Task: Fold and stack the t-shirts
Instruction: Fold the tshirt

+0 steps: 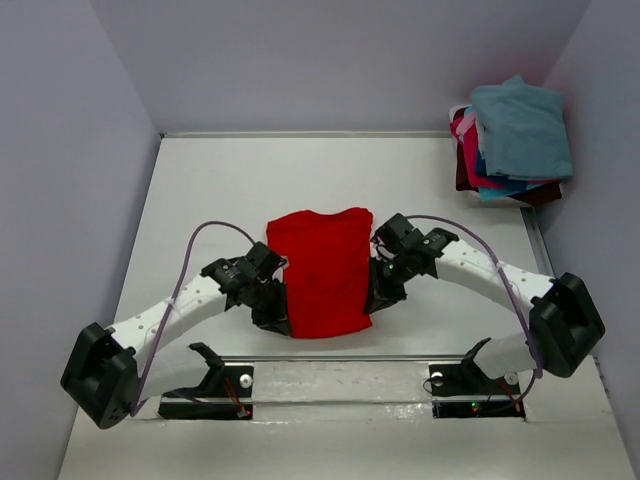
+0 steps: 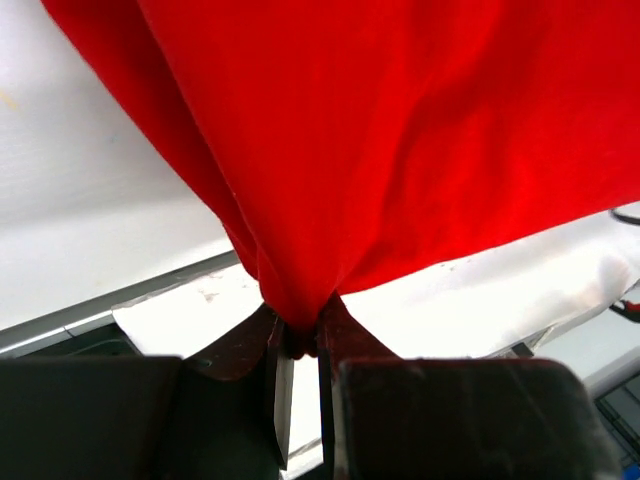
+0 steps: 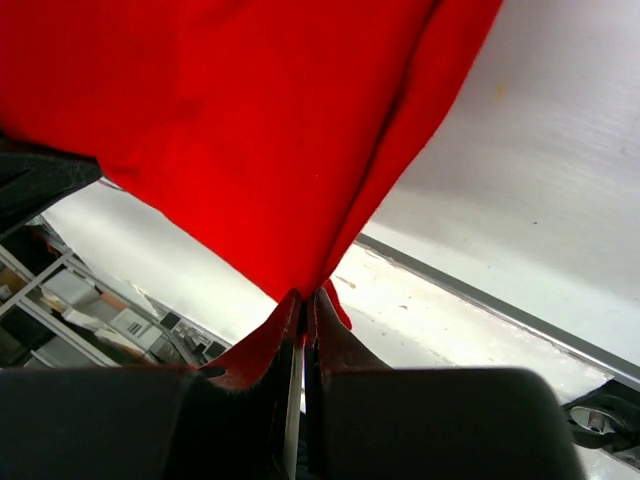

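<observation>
Red t-shirt [image 2: 400, 130] cut off by the top edge in both wrist views; teal shirt [image 1: 520, 125] covers most of the far-right stack [image 1: 466, 160].

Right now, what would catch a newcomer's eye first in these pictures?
The bright red t-shirt at the centre of the table stands out, pinched on either side by the left gripper and the right gripper. A pile of shirts, teal on top, sits in the far right corner.

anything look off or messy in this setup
The pile in the far right corner is untidy: the teal-blue shirt on top sits askew, with pink, blue and maroon edges poking out beneath. The red shirt, pinched by the left gripper and the right gripper, looks fine.
</observation>
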